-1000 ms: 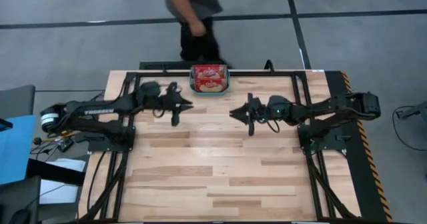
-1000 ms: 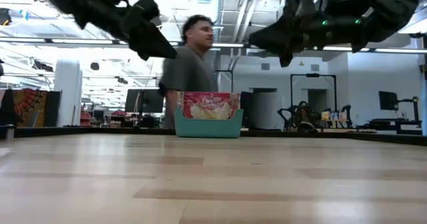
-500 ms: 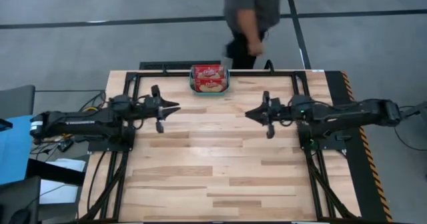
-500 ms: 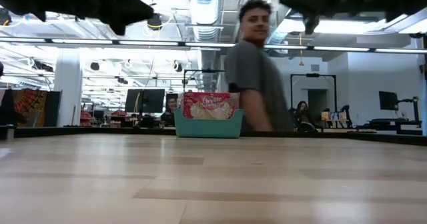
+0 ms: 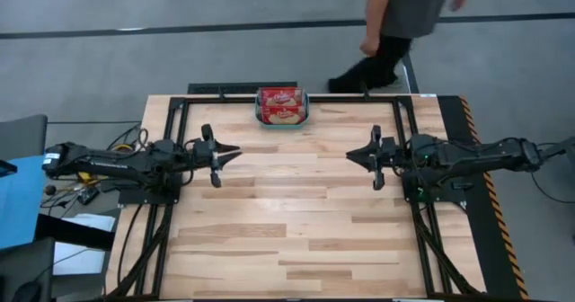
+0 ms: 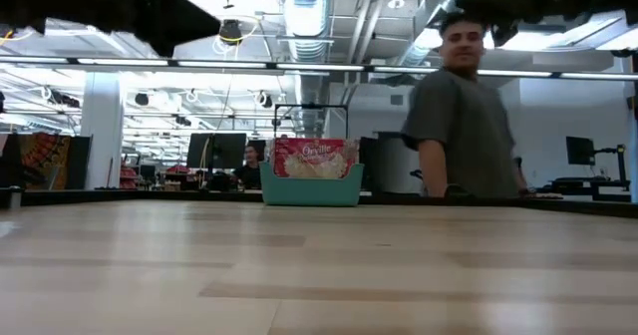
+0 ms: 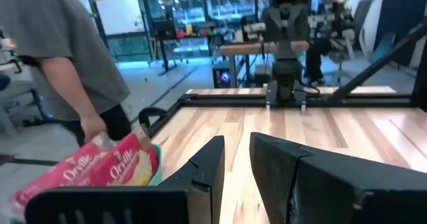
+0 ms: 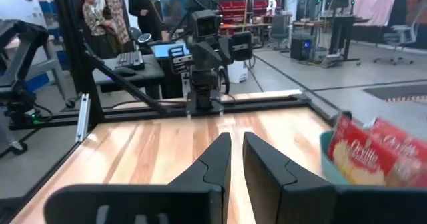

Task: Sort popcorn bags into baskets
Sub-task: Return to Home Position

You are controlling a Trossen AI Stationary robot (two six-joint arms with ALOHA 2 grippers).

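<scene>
The popcorn bags [image 5: 281,104] are standing packed in the teal basket [image 5: 281,119] at the table's [image 5: 287,239] far edge. The left gripper [image 5: 235,150] and right gripper [image 5: 350,155] are hovering well apart on either side of the basket, each nearly closed and holding nothing, with bare wood lying open between them. A person [image 5: 400,23] is walking beyond that far edge.

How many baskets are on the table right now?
1. The teal basket sits at the table's far edge, midway between the two arms, packed with upright popcorn bags. No other basket shows in any view.
</scene>
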